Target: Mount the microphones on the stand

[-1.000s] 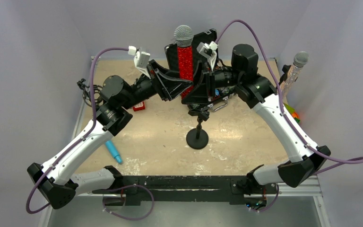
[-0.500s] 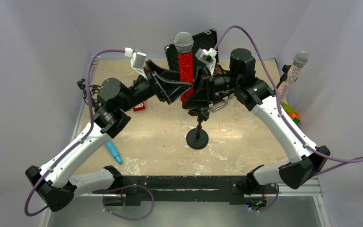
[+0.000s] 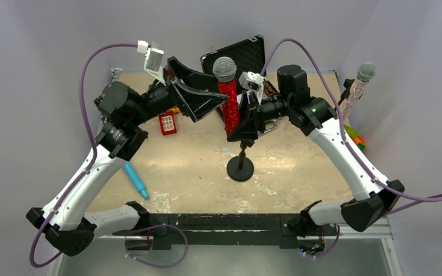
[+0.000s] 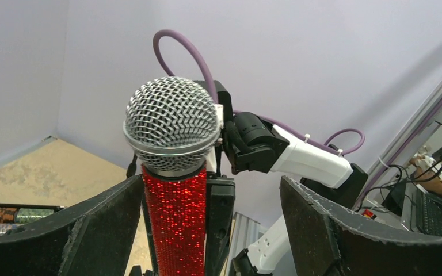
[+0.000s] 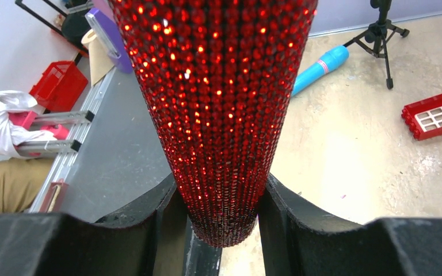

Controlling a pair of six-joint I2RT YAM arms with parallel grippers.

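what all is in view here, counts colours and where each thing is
red glitter microphone: 1, red, grey mesh head, upright above the stand, tail in the right gripper
silver glitter microphone: 1, silver, grey head, upright at the table's far right edge
light-blue microphone: 1, light blue, lying near left on the table
stand: 1, black, round base, table centre
toy phone: 1, red, left of centre
case: 1, black, back edge
tripod: 1, black, small, near the light-blue microphone
green and orange item: 1, right edge, too small to tell
table: 1, beige
left gripper: 1, black, open, fingers clear of the red microphone
right gripper: 1, black, shut on its tail
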